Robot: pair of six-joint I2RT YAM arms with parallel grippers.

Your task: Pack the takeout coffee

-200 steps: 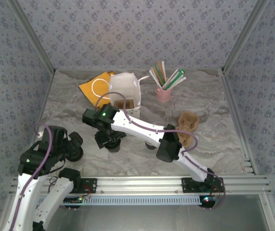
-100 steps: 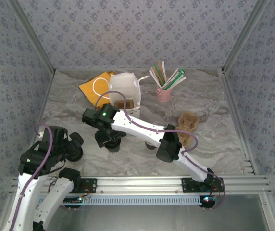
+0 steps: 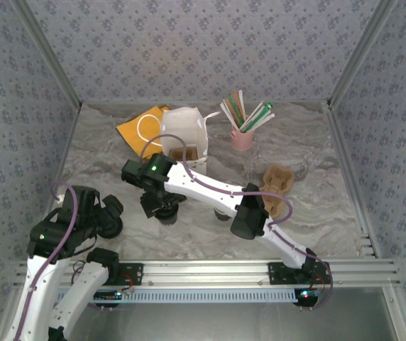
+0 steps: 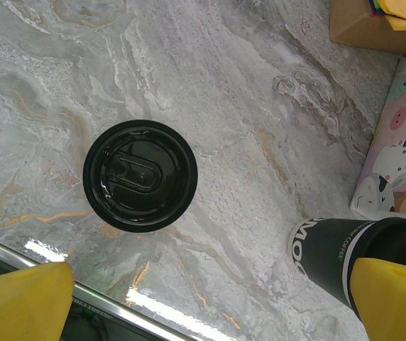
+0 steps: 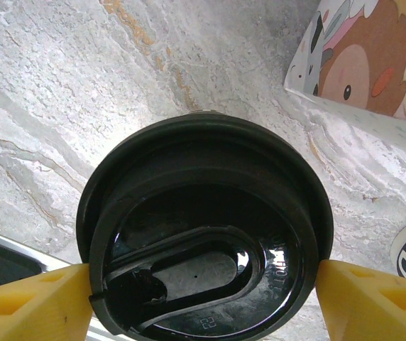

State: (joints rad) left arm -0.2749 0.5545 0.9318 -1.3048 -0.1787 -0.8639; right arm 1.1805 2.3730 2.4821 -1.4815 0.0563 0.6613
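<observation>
— Movement since a second back?
— Barely; a hair of drift toward 3 o'clock at the wrist of the right arm (image 3: 210,188); same spots for the white bag (image 3: 185,128) and carrier (image 3: 277,188).
— Meaning for the packing?
— Settling over the cup, by the look of it, no lift yet; takeout coffee (image 5: 203,213) down on the marble table (image 3: 316,156) at 7 o'clock of centre, black lid on, straddled by the right gripper (image 5: 203,275); yellow pads (image 5: 40,298) against the rim at 9 and 3 o'clock; clamped or merely touching, impossible to tell.
— Left gripper (image 4: 211,268)?
— Spread wide, holding nothing; parked at 9 o'clock of the cup, over a second black lid (image 4: 140,176).
— Next?
— Probably squeeze, lift, carry toward the bag at 12 o'clock; worth guarding against a popped lid.
</observation>
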